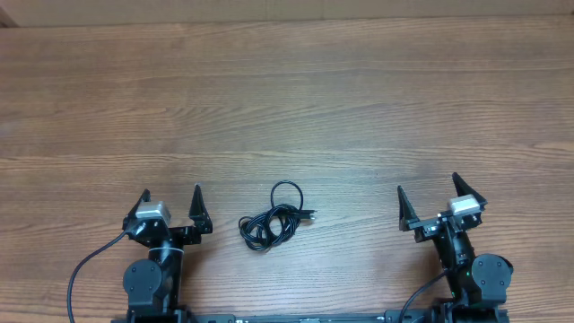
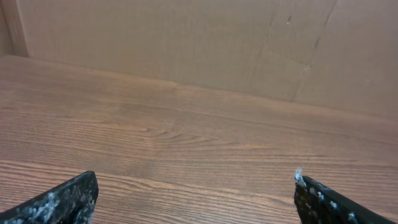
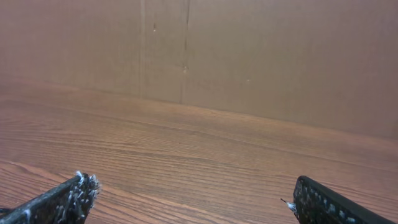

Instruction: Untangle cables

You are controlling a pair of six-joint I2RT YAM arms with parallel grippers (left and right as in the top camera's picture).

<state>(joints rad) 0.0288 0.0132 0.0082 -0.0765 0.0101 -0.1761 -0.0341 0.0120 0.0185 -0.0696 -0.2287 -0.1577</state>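
Gaping empty, left pincer [image 1: 171, 191] and right pincer [image 1: 428, 184] flank cables [image 1: 267, 226] near the table [image 1: 287, 90] edge.

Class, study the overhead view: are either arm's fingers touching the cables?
No, the cables lie on the table between the left fingers and right fingers, apart from both.

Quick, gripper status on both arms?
Left gripper: open, holding nothing.
Right gripper: open, holding nothing.

Black arms [image 1: 148, 278], pointed white-scuffed fingers [image 2: 62, 202], silver wrist blocks [image 1: 152, 213], thick black wires [image 1: 82, 269]
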